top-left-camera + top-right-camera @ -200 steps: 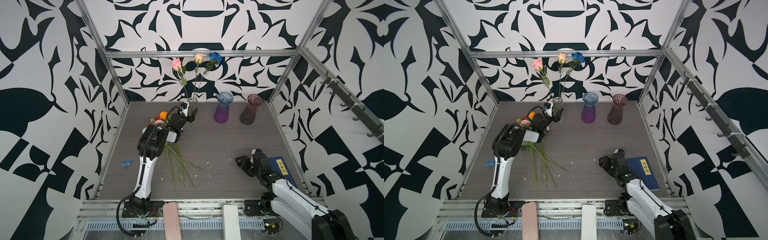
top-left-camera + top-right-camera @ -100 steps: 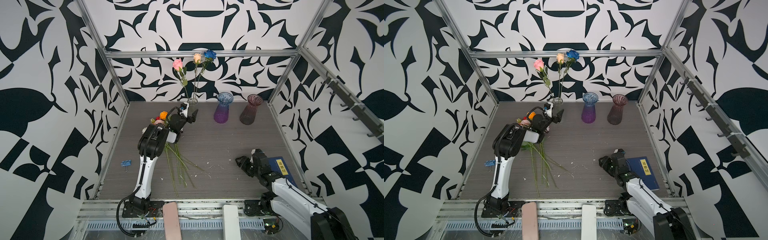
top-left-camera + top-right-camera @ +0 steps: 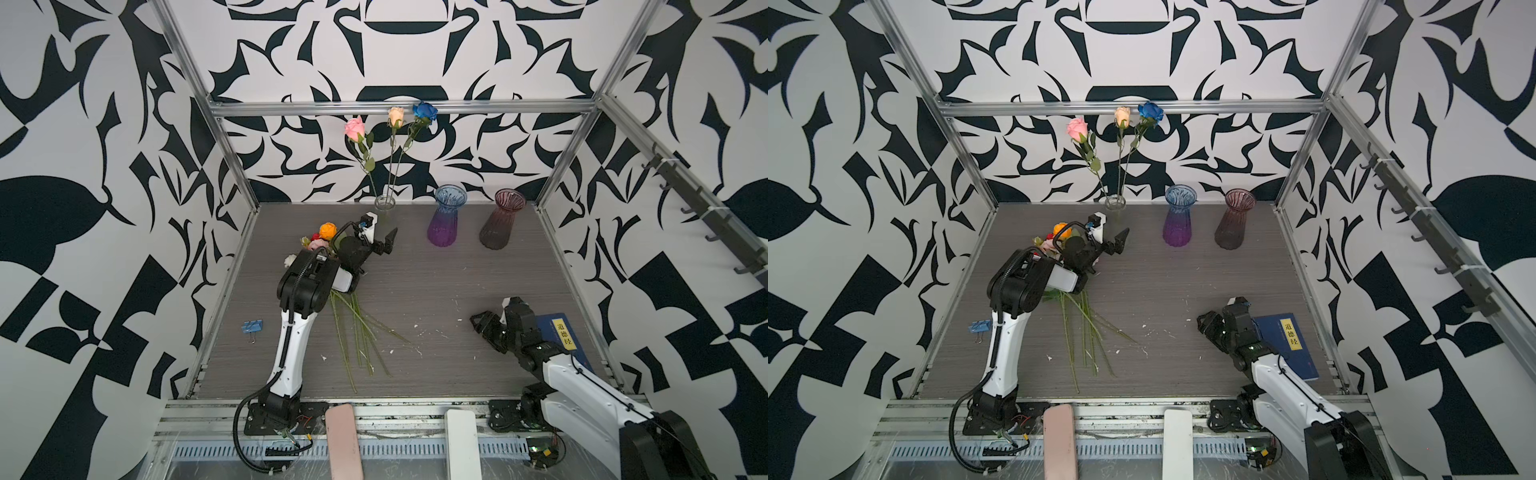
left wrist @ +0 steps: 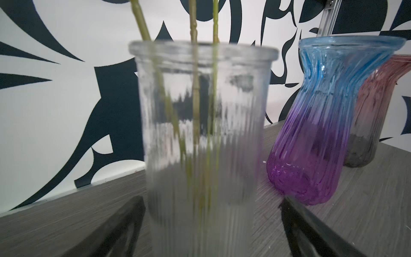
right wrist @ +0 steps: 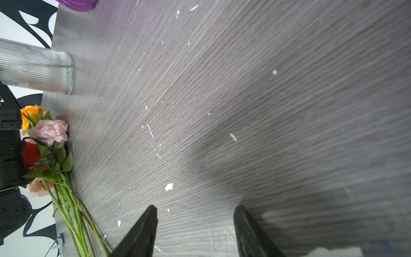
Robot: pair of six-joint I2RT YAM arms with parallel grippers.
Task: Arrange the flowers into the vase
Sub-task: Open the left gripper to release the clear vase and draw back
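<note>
Left pincer: jaws at full spread and empty. In the wrist view they flank the body of the clear vase, one on each side. The right jaw is clear of the glass; contact on the other side cannot be told. Judgement: this is a let-go posture, spread wide so that no stem gets dragged if the arm backs off.

The clear vase stands by the back wall and holds the pink rose, cream rose and blue rose. Their stems lean on the rim and the heads fan apart. The rim is probably what props them upright.

The bundle of remaining flowers lies flat on the table, partly under the left arm. Its heads point toward the clear vase and its stems toward the front. Judgement: it sits within that arm's reach for one-at-a-time picks.

The blue vase and pink vase stand beside it, both empty.

Right pincer: jaws partly apart with nothing between them, over bare table near the book. It looks parked, well apart from the work.

Task is part done: three flowers are in the vase and the bundle is not yet placed.
</note>
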